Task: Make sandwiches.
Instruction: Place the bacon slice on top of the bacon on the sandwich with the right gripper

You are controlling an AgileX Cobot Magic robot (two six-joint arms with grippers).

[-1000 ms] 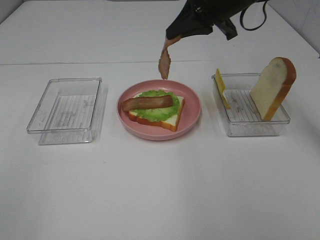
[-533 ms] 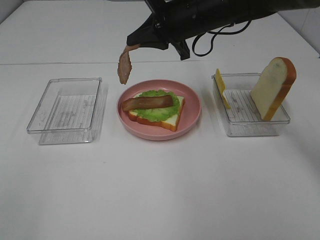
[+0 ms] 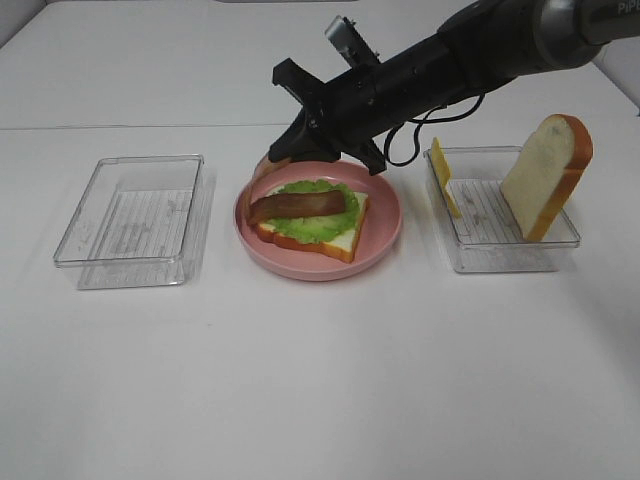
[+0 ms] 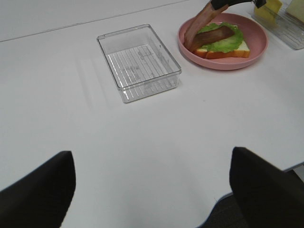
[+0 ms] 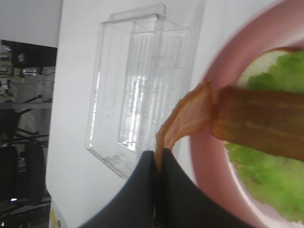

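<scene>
Far left: left gripper [image 4: 152, 190], spread wide, holding nothing, near the clear tray [image 3: 125, 262], well apart from the food. At the pink plate's [image 3: 385, 225] left rim: right gripper [image 3: 283, 153], pinched on a hanging bacon strip [image 5: 189, 118], lower end near the laid strip's [image 3: 300, 206] left end. Rightward of those fingertips, on the plate: open sandwich [image 3: 335, 238], laid strip's long axis left to right. Probably calls for a parallel lay. Right arm far nearer.

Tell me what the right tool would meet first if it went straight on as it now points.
The right tool would probably meet the rim of the pink plate, beside the bacon strip lying on the lettuce. The held strip would touch first; depth is unclear.
</scene>
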